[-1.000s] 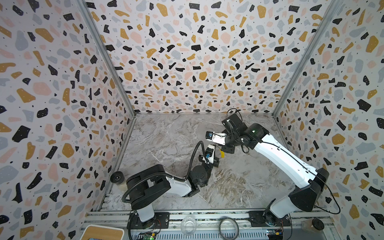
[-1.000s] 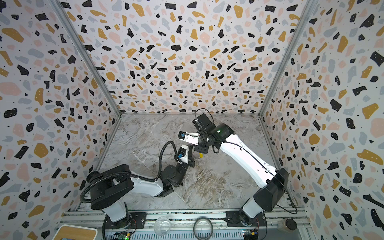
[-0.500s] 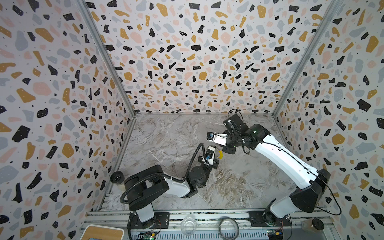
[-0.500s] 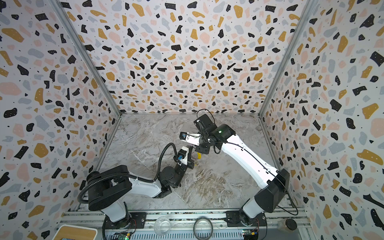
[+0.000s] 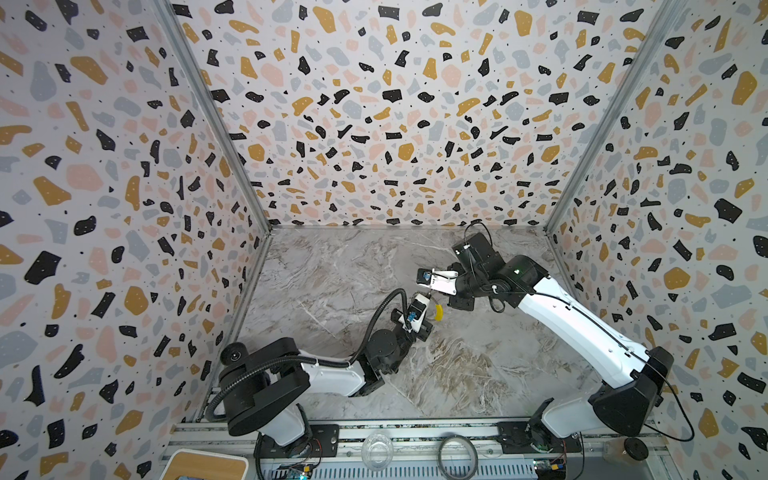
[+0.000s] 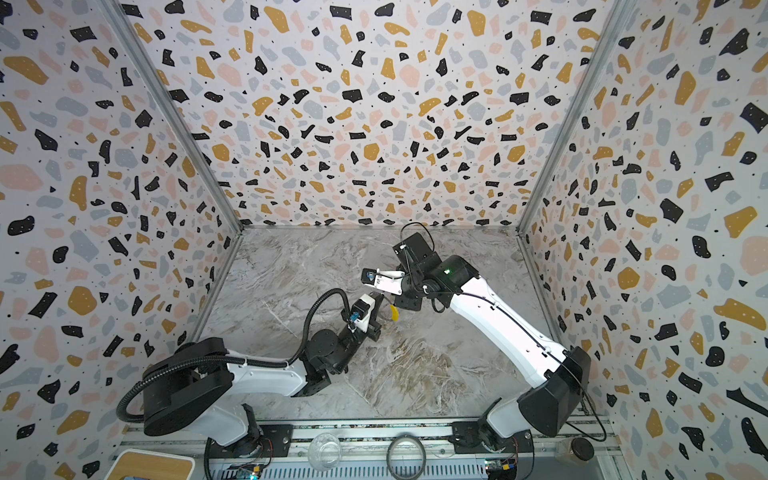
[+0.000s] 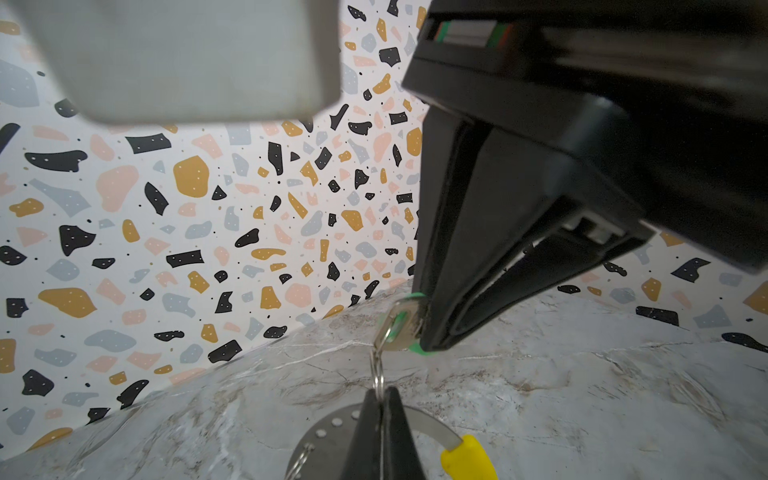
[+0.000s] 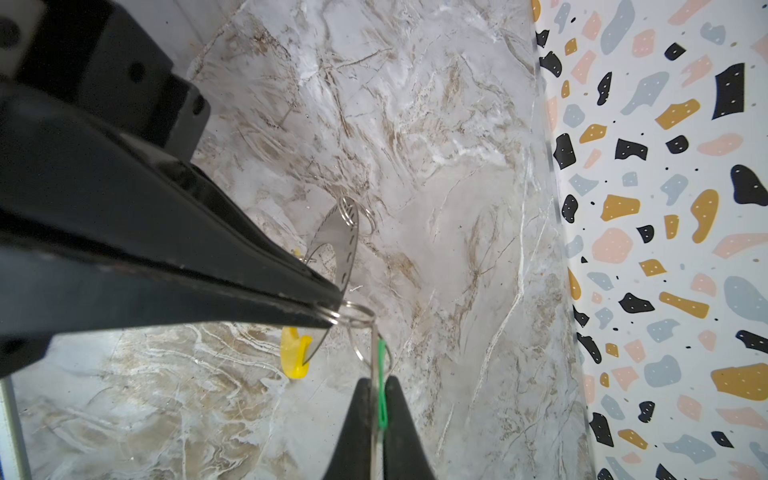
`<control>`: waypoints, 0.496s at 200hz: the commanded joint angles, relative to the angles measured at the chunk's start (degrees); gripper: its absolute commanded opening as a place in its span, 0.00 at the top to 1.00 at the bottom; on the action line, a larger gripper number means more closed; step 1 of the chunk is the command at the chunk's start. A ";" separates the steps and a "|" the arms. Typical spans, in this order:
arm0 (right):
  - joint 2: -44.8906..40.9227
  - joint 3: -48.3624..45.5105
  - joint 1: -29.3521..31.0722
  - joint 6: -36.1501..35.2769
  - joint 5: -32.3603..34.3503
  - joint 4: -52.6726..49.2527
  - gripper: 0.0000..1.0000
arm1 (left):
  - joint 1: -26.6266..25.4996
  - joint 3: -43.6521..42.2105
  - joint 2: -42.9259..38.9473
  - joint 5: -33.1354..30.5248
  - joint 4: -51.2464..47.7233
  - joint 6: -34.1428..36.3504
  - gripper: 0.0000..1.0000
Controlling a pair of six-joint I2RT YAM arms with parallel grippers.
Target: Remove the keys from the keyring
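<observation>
Pinched a small silvery wire split ring point(image 8: 353, 312) between the slim, tapered black fingers of the left gripper point(image 8: 334, 309), tips pressed fully together. Clamped a flat silvery key with a smooth green plastic tag point(image 7: 399, 324) edge-on in the right gripper point(image 8: 377, 382), jaws all but closed. Found the thin silvery metal keyring point(image 8: 343, 249), a flat perforated crescent with a glossy yellow sleeve point(image 8: 296, 353), just behind the left fingertips, above the veined grey marble-look tabletop point(image 8: 457, 166) near its middle.

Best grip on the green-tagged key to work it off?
I'd take the green-tagged key by its flat head, jaws across the broad faces, from the end opposite the split ring. It is thin there, and its hole is left free; the right gripper holds it so.
</observation>
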 commanded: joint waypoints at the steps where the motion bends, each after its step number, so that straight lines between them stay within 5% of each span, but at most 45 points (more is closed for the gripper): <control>1: -1.61 -0.67 -1.35 -0.12 0.68 1.20 1.00 | 0.47 -0.10 -2.64 7.19 2.68 -0.49 1.00; 99: -4.87 -2.28 -3.68 -0.87 -12.20 1.23 0.90 | 3.03 0.32 -5.62 15.54 -2.75 -1.87 1.00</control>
